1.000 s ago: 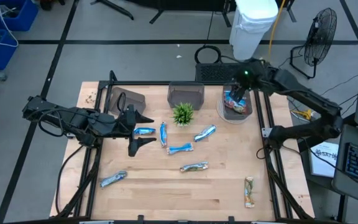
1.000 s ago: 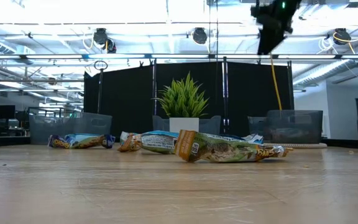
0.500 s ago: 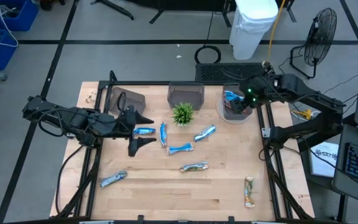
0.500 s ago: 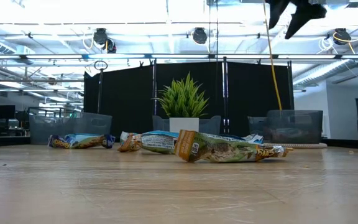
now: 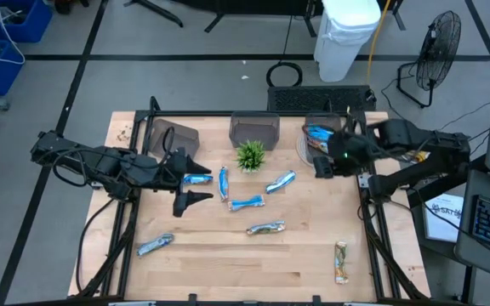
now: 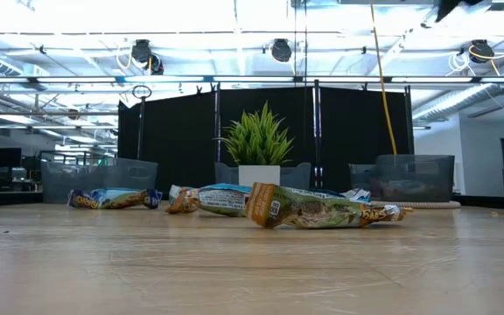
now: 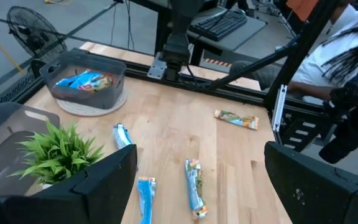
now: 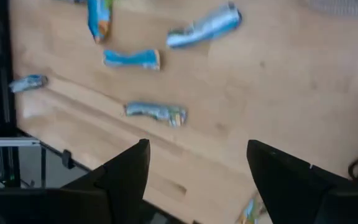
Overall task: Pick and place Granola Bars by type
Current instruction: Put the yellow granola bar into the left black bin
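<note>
A: Right claw (image 5: pixel 321 167)?

B: Jaws apart, empty, hanging just beside the right-hand bin (image 5: pixel 322 145), which has blue bars in it. I judge I'm between picks: one sorted, next not yet chosen.

A: Left claw (image 5: pixel 187 179)?

B: Spread wide, empty, waiting high above the table.

A: Next move?

B: Swing the right claw down to the tan-green bar at the front right corner, line up across its slim width, clench.

A: Granola Bars look how?

B: Small, slim, shiny wrappers. Loose ones scattered mid-surface near the plant (image 5: pixel 250 155); a tan-green one (image 5: pixel 341 262) lies well apart at the front right corner, a silvery-looking one (image 5: pixel 156 245) front left.
</note>
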Controlling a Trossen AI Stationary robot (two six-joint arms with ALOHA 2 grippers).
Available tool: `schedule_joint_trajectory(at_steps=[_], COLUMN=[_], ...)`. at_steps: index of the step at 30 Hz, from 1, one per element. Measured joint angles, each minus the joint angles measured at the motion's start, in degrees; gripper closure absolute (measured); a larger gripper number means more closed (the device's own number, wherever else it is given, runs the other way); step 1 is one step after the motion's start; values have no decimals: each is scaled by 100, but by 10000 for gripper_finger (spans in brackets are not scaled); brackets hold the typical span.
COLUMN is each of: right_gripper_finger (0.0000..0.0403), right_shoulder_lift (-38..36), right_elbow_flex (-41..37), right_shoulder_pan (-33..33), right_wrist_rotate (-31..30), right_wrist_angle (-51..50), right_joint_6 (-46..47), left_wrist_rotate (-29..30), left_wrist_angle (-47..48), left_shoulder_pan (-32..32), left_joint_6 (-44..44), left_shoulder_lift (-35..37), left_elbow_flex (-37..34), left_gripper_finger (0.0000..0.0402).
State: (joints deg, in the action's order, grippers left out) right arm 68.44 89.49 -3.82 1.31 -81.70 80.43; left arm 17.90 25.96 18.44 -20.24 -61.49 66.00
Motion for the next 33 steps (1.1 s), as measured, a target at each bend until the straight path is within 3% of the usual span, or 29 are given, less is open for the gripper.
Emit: schedule_joint_trajectory(at_steps=[10,21,33], right_gripper_finger=[145,145,145], right_shoulder_lift=[386,1366,2611], right_elbow_flex=[-64,-87,-87], right_shoulder_pan=[-2200,-4039,-4264], right_wrist_rotate=[-893,-918,-727], right_wrist_angle=[-517,-273,245], right_joint_6=[2553,4970,4933], left_wrist_rotate=[-8,-17,-146], left_wrist_angle=[589,625,624], left_shoulder_pan=[-4,-4,-4], left_joint_6=[-358,-386,-384], left_shoulder_lift=[0,0,0], left_elbow_flex=[0,0,0], left_gripper_finger=[52,52,52])
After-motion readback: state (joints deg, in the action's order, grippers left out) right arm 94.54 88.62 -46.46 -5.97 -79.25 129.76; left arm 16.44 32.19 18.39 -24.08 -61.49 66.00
